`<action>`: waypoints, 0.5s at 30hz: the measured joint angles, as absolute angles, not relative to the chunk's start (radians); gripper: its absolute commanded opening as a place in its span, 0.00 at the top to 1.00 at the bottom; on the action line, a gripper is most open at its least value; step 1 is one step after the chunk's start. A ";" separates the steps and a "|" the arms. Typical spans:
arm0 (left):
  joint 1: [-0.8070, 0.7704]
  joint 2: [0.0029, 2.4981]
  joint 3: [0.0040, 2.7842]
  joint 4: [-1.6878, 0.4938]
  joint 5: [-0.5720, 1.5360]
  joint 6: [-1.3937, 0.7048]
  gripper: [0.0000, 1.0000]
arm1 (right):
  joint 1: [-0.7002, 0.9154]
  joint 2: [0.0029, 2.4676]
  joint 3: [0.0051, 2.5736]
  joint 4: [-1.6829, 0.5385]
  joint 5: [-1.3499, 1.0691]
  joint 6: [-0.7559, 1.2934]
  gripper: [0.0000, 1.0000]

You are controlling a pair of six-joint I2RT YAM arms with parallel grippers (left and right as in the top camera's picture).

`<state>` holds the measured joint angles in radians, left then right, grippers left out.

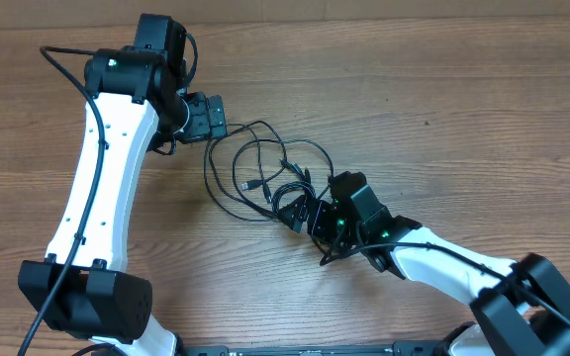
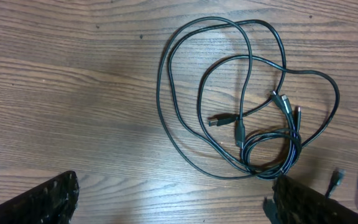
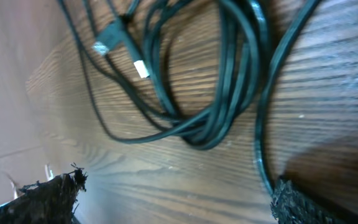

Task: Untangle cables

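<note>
Left gripper [image 1: 218,116], right gripper [image 1: 300,211] spread, empty. Right should pinch one strand of the cables [image 3: 238,87], not the coil.

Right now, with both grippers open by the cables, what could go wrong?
The right gripper sits at the tight coil of the cables, so closing could catch several strands, and pulling could tighten the tangle. One strand runs close beside it and might snag. The left gripper could miss the thin outer loop.
</note>
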<state>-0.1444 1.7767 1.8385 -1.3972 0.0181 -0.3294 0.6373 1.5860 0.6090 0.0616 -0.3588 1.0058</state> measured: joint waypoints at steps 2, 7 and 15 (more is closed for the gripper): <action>-0.144 1.777 1.839 -1.398 0.019 -0.329 0.00 | 0.637 1.602 0.609 0.088 -0.361 1.010 0.01; -0.144 1.777 1.839 -1.397 0.018 -0.329 0.00 | 0.637 1.617 0.609 0.120 -0.370 1.021 0.03; -0.144 1.777 1.839 -1.397 0.019 -0.329 0.00 | 0.636 1.630 0.609 0.119 -0.369 1.021 0.08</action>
